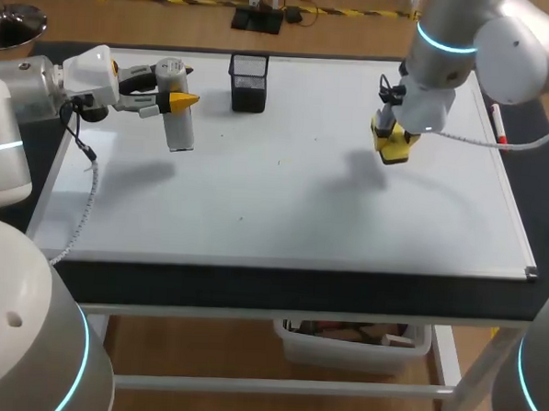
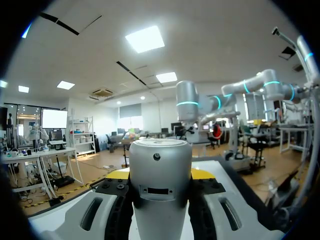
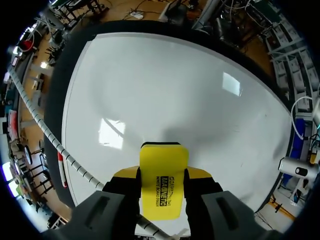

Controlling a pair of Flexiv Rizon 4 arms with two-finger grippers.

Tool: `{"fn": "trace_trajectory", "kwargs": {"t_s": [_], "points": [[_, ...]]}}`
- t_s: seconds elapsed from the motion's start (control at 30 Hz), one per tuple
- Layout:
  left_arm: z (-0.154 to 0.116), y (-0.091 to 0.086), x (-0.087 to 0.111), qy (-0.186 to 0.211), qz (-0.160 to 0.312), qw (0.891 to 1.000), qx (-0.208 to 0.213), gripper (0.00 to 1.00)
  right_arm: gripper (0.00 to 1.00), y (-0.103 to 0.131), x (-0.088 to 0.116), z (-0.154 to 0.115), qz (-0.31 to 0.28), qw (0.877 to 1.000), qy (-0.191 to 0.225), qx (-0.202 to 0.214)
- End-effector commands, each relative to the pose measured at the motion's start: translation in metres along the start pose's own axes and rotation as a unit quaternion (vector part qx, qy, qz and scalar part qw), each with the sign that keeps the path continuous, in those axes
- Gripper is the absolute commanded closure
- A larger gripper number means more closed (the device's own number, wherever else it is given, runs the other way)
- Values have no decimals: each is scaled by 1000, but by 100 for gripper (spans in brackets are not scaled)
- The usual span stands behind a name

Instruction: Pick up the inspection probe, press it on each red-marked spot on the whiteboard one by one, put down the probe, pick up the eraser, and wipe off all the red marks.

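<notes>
The inspection probe (image 1: 180, 127), a silver-white cylinder, hangs above the whiteboard's (image 1: 284, 197) far left part. My left gripper (image 1: 181, 100) is shut on its upper end, and in the left wrist view the probe (image 2: 160, 172) fills the space between that gripper's (image 2: 160, 176) yellow tips. At the far right, my right gripper (image 1: 395, 144) hovers over the board, shut on the yellow eraser (image 1: 396, 149). From the right wrist the eraser (image 3: 163, 182) shows clamped between the fingers of my right gripper (image 3: 162, 176), above the white board (image 3: 165, 85). No red marks show on the board.
A black mesh pen holder (image 1: 250, 82) stands at the board's far edge, right of the probe. A red marker (image 1: 497, 123) lies along the board's right edge, also visible as the marker (image 3: 61, 170) from the right wrist. A storage bin (image 1: 350, 343) sits under the table.
</notes>
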State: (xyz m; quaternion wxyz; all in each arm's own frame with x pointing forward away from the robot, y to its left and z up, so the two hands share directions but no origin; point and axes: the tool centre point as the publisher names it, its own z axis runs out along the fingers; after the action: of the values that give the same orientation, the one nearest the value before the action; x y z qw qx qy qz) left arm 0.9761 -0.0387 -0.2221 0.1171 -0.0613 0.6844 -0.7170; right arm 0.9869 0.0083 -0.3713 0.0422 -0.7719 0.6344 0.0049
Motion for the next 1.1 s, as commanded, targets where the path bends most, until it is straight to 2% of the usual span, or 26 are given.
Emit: {"fn": "trace_trajectory", "kwargs": {"t_s": [0.03,0.33,0.47,0.77,1.1], "points": [[0,1,0,1,1,1000,2,100,100,-45,-4,15,-3,1000,-10,-16],[0,1,0,1,1,1000,2,100,100,-110,-13,26,-8,999,-24,-24],[0,1,0,1,1,1000,2,100,100,-132,-16,31,0,1000,-13,-23],[0,1,0,1,1,1000,2,100,100,-163,-17,42,32,999,-3,-32],[0,1,0,1,1,1000,2,100,100,-176,-13,54,65,997,-3,-35]]}}
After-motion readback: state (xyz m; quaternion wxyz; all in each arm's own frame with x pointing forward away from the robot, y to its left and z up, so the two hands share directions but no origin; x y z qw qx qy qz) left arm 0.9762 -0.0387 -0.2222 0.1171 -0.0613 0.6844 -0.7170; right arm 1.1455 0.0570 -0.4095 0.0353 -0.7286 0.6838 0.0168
